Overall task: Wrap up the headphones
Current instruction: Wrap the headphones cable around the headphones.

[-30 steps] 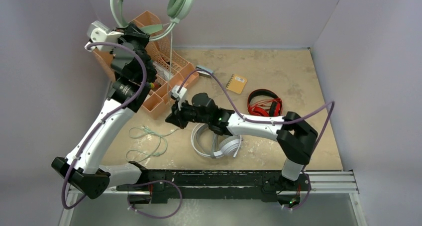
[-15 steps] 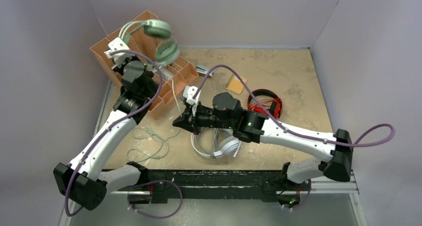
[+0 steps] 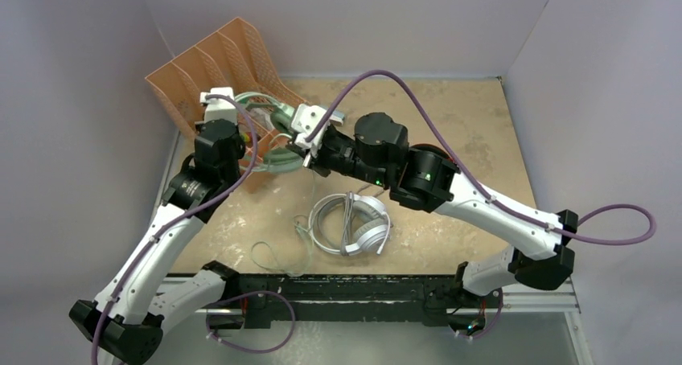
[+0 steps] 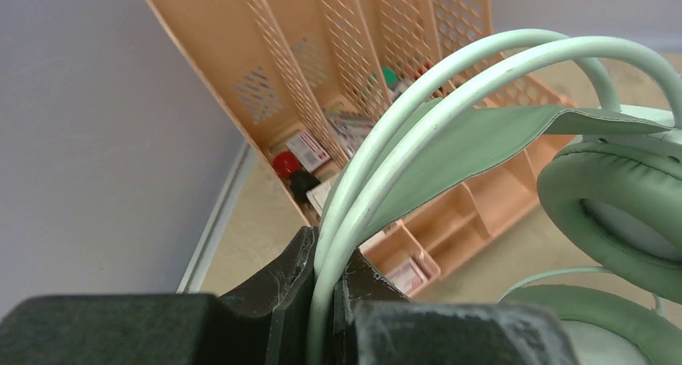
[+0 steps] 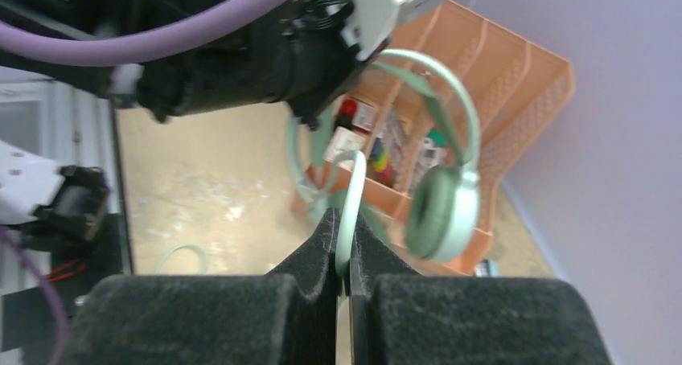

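1. An orange mesh organizer (image 3: 205, 67) stands at the far left corner of the bench (image 3: 474, 116). Its tall upright dividers sit at the back and its low open trays at the front. The left wrist view shows small boxes (image 4: 308, 149), a red round item (image 4: 283, 164) and a dark object lying in the slots, and another small box in a front tray.
2. The mint headset (image 3: 269, 132) hangs off the bench, just in front of the organizer's trays and between the two arms. Its headband arches upward with an ear cup (image 5: 438, 212) hanging below. In the top view the band runs roughly left to right.
3. The left end effector (image 4: 322, 276) is clamped on the headband.
4. The right end effector (image 5: 346, 224) is pinched closed on the mint cord (image 5: 351, 190), which trails down to loops on the bench (image 3: 281, 256).
5. The white headset (image 3: 358, 228) lies flat near the bench's front edge.
6. The bench is mottled beige, with plain lilac-grey walls (image 3: 362, 19) around it.
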Action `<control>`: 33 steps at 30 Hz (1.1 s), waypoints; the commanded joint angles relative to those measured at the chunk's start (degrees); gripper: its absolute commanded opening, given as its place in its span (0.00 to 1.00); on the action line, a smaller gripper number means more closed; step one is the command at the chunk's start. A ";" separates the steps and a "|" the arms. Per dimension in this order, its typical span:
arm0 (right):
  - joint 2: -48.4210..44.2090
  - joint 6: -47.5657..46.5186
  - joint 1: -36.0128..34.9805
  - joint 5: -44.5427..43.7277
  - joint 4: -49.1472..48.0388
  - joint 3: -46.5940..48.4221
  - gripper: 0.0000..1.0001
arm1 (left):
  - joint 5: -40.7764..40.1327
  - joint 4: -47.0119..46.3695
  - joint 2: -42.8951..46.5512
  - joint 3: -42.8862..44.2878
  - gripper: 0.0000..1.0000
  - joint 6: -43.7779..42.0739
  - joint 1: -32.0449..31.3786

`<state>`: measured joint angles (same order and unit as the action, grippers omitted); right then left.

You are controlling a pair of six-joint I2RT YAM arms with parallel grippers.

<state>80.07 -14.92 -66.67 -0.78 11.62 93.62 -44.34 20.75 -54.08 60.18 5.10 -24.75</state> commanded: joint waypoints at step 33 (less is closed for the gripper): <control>18.50 -0.20 25.45 25.72 -10.77 14.96 0.01 | 41.92 18.06 18.84 12.68 0.00 31.16 0.32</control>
<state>97.93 -21.45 -41.87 21.17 9.08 110.43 -9.89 48.27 -36.29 69.78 27.97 -24.75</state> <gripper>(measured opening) 0.019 0.069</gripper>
